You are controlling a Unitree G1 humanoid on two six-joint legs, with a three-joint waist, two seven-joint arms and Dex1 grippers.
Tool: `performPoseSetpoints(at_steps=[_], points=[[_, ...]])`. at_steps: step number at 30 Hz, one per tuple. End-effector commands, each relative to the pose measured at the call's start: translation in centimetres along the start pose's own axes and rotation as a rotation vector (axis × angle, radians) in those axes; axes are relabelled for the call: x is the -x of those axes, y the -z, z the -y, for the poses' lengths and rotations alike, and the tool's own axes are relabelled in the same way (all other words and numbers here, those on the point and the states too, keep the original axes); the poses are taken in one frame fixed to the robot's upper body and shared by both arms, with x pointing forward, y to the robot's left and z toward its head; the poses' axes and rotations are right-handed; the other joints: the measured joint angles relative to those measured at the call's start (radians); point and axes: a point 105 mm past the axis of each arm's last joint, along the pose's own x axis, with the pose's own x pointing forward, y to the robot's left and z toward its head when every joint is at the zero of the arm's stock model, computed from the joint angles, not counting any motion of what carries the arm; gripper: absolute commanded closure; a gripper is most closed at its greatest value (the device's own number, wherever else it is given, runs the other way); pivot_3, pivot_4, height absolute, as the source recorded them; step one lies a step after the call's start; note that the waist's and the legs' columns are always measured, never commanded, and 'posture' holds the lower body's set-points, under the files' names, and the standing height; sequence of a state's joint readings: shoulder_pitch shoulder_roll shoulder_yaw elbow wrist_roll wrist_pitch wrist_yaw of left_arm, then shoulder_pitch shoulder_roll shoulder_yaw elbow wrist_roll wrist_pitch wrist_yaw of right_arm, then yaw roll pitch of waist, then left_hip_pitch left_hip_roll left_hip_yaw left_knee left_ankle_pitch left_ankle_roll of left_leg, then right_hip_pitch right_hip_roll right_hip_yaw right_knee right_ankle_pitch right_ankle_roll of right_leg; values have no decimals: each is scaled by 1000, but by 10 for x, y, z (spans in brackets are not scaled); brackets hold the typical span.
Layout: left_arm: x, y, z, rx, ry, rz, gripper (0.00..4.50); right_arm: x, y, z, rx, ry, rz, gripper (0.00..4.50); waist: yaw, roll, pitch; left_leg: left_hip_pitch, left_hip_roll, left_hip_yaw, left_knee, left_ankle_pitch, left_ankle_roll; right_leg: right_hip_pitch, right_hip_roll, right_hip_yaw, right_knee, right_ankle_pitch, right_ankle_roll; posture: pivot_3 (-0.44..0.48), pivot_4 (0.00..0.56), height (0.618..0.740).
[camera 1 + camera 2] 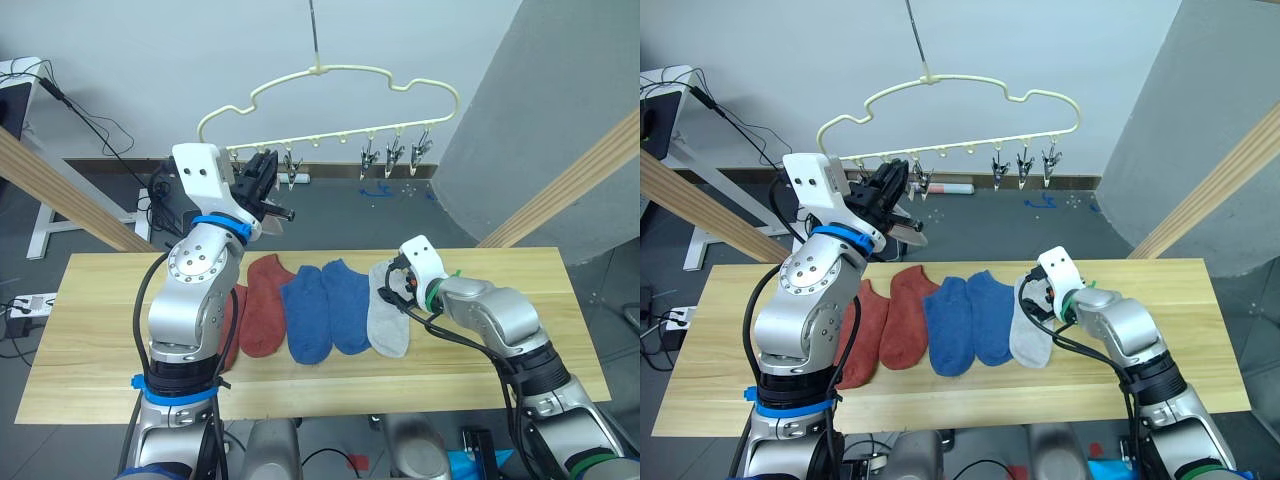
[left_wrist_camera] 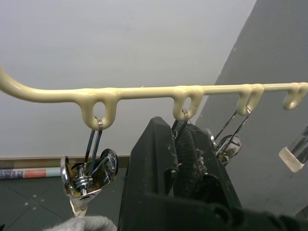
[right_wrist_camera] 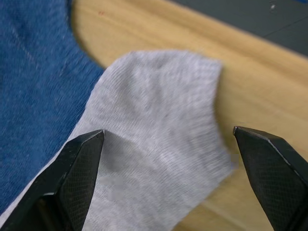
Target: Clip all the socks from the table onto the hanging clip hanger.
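right gripper (image 3: 168, 159) jaws spread over grey sock (image 3: 159, 120); left gripper (image 2: 180, 144) jaws clenched at clip hanger (image 2: 144, 91)

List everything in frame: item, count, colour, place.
rust-red socks: 2, rust-red, flat on the table's left part, one partly behind the left arm
blue socks: 2, blue, table centre
grey socks: 2 seen, light grey, one right of the blue pair, one hanging at a clip by the left gripper
table: 1, light wood
clip hanger: 1, pale yellow, hanging beyond the table
clips: several, silver, along the hanger's lower bar
wooden poles: 2, slanting, either side
left gripper: raised at the clips
right gripper: open over the grey sock
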State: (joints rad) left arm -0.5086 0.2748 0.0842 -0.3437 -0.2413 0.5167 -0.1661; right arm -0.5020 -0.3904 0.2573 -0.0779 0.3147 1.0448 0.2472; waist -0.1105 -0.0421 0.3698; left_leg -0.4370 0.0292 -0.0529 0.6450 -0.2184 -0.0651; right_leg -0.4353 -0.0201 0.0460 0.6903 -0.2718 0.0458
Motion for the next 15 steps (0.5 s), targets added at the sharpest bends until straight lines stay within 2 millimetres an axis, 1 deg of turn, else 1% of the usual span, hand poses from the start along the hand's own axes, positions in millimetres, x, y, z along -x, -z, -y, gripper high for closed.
performPoseSetpoints(at_steps=[1,11,14,15], points=[[3,-15,2,-23,3,53,4482,4,-1,-1,5,-4,15,37,1,0,0,0,0,0,0,0,0,0,0,0,0,0,0,-185,362,740],[1,-14,2,-21,4,51,4482,5,3,2,5,16,4,37,1,0,0,0,0,0,0,0,0,0,0,0,0,0,0,-191,363,740],[2,-13,2,-22,2,50,4482,6,4,4,5,24,1,584,1,0,0,0,0,0,0,0,0,0,0,0,0,0,0,-190,363,740],[2,-13,2,-23,2,49,4482,5,4,5,5,28,0,885,1,0,0,0,0,0,0,0,0,0,0,0,0,0,0,-190,363,740]])
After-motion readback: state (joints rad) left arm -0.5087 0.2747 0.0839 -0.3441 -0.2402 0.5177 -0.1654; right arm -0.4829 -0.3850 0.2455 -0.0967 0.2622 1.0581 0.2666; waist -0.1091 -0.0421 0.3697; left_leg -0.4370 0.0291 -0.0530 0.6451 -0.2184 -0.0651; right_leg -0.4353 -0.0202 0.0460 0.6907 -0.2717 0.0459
